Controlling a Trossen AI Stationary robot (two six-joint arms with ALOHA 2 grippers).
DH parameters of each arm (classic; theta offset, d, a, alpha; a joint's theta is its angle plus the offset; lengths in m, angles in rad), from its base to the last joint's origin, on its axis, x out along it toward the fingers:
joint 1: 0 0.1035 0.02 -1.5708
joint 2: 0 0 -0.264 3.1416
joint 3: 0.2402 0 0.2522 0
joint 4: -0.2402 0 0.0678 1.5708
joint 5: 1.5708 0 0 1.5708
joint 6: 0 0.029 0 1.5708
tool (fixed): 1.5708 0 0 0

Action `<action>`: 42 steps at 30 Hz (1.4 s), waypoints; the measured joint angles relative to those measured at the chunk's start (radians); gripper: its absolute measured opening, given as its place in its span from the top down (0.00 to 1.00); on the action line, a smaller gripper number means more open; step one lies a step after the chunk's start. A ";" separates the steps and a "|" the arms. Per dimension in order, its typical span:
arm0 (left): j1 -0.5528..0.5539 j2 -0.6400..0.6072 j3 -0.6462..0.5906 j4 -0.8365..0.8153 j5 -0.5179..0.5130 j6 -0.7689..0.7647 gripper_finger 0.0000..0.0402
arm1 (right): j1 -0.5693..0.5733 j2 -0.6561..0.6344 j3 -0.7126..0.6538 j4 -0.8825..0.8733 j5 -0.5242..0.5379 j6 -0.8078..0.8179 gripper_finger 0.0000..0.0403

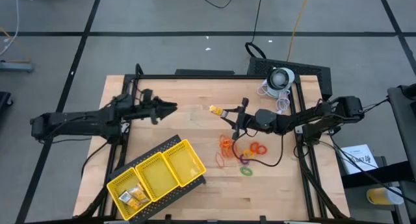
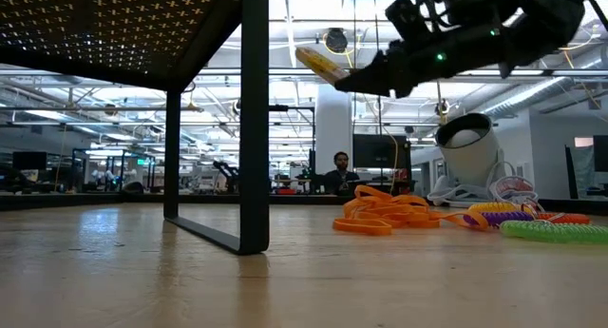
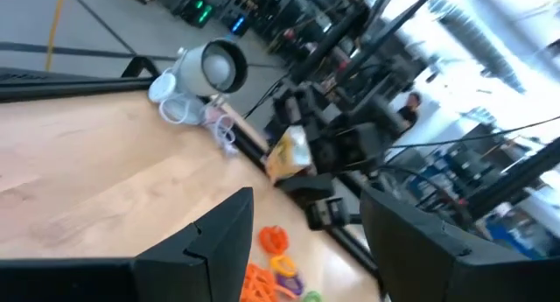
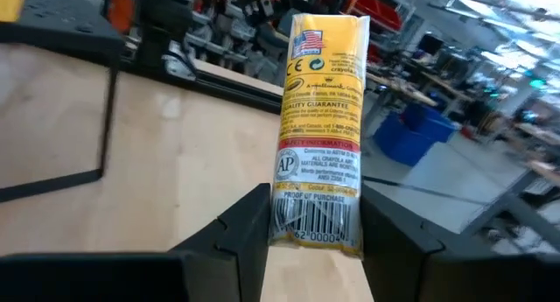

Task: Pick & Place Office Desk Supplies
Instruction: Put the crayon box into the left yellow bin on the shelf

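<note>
We see the right gripper point(image 1: 229, 113) above the middle of the table point(image 1: 188, 100), its two dark fingers point(image 4: 245, 228) clamped on the lower end of a small yellow box point(image 4: 320, 127). The box stands out past the fingertips, lifted clear of the wood; in the low view it point(image 2: 321, 64) hangs high over the tabletop. Its face carries a red band, printed text, a flag mark and a barcode near the gripped end. From above it point(image 1: 216, 110) shows as a small yellow piece just beyond the fingertips, pointing toward the left arm.

The left gripper point(image 1: 170, 107) hovers over the table's left half, facing the right one, with bare wood between them. Its fingers point(image 3: 214, 236) stand apart and hold nothing.

Below the right gripper a loose heap of supplies lies on the wood: thin orange rubber bands point(image 1: 225, 143), red rings point(image 1: 259, 147), a green ring point(image 1: 246, 171), and a purple ring point(image 1: 245, 160). In the low view the orange bands point(image 2: 380, 214) lie piled, with the coiled green ring point(image 2: 551, 231) just beside them.

At the near left corner sits a yellow tray point(image 1: 157, 172) with three compartments, turned at an angle. The end compartment nearest the table's corner holds several small yellow boxes point(image 1: 134, 197); we cannot count them.
</note>
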 joint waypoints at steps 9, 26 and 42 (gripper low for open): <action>0.000 0.260 0.171 0.004 0.001 0.074 0.46 | 0.000 0.000 0.064 -0.065 0.043 -0.085 0.65; -0.015 0.610 0.411 0.028 0.043 0.047 0.46 | 0.000 0.000 0.064 -0.074 0.041 -0.083 0.65; -0.059 0.688 0.472 0.023 0.008 0.098 0.46 | 0.000 0.000 0.064 -0.072 0.040 -0.088 0.65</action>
